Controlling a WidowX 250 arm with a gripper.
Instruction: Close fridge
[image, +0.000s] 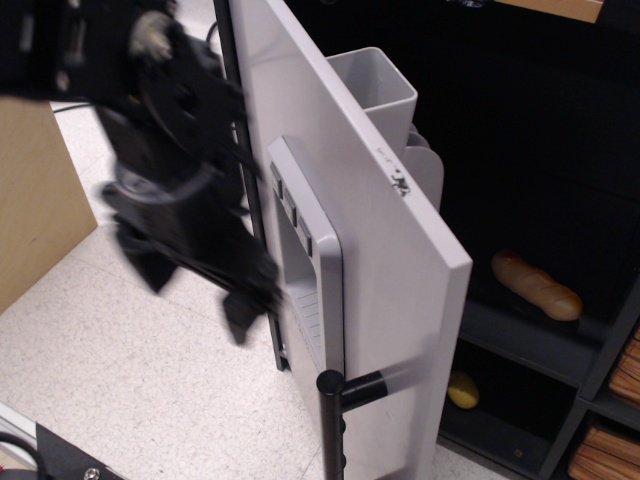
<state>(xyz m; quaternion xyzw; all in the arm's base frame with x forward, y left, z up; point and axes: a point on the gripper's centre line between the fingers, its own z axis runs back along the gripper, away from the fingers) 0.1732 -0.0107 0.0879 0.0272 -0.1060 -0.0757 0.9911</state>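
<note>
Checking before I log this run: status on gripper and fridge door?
Gripper open, empty, motion-blurred, just left of the door. Fridge wide open, bread on shelf inside. Nothing blocking the swing.
</note>
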